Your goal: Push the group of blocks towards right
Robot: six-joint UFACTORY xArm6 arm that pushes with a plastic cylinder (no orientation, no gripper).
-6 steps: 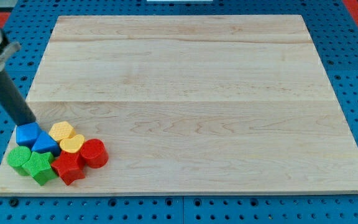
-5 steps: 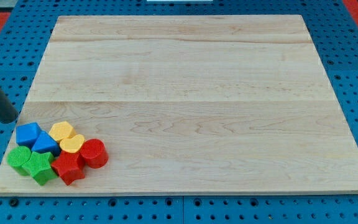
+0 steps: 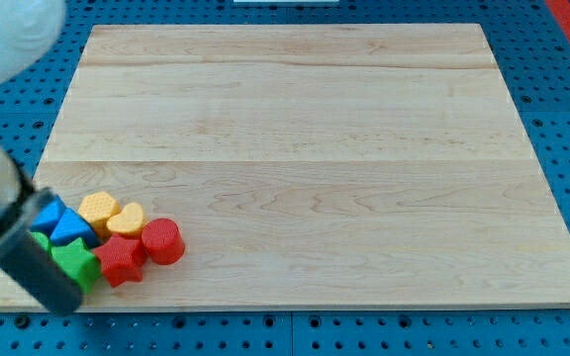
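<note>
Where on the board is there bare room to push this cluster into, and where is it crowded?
The wooden board is bare everywhere to the view's right of the red cylinder and above the yellow heart. The bottom-left corner is crowded: blue blocks, green star, red star, my tip.

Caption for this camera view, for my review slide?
Rod with my tip at the wooden board's bottom-left corner, in front of the left end of the clustered blue, yellow, green and red blocks.
</note>
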